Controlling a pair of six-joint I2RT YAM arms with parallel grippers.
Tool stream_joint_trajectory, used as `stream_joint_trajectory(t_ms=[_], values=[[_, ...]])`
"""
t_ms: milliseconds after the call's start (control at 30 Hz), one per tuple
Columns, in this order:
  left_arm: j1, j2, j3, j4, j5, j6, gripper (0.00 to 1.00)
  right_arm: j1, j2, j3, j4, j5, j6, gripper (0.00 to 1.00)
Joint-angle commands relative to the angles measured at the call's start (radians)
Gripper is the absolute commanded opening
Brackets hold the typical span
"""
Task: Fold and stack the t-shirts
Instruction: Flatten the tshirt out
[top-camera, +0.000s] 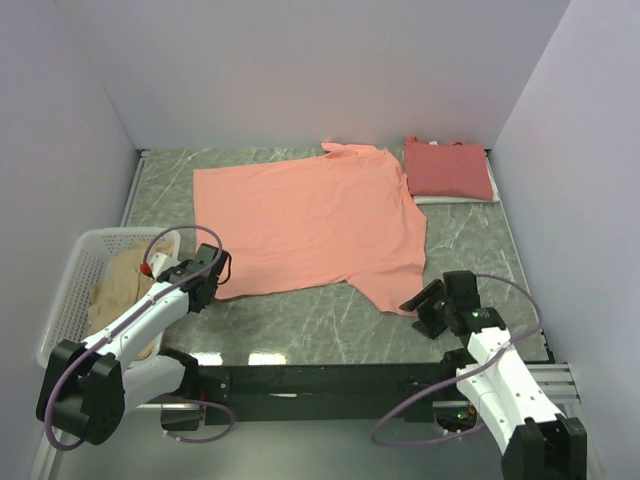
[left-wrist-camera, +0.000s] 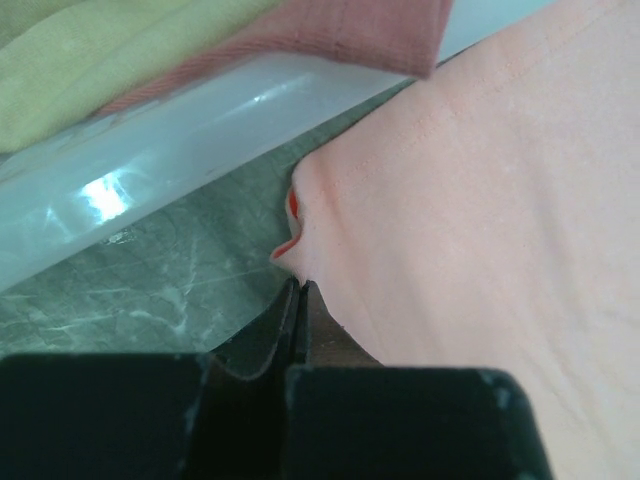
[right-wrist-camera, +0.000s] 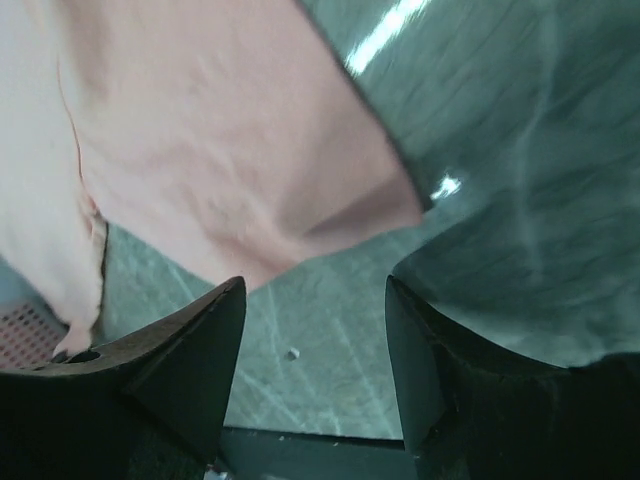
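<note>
On the green marbled worktop, found a salmon t-shirt spread flat, collar at the right side. Saw the left pincer at its near left corner, closed tight with the hem pinched between the tips and the cloth puckered there. Found the right pincer gaping wide and holding nothing, low over the worktop just short of that shirt's near right corner. Noted a folded red t-shirt at the far right, just beside the salmon one. Noted a white basket at the near left edge, close by the left pincer, with tan cloth inside.
</note>
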Motion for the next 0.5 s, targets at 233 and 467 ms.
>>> stream_joint_trajectory(t_ms=[233,467], values=[[-0.004,-0.008,0.042,0.021,-0.01,0.032,0.01,0.179,-0.06,-0.131,0.207,-0.031,0.39,0.65],[-0.004,-0.002,0.048,0.013,-0.013,0.033,0.01,0.182,-0.077,-0.121,0.205,0.078,0.389,0.61]])
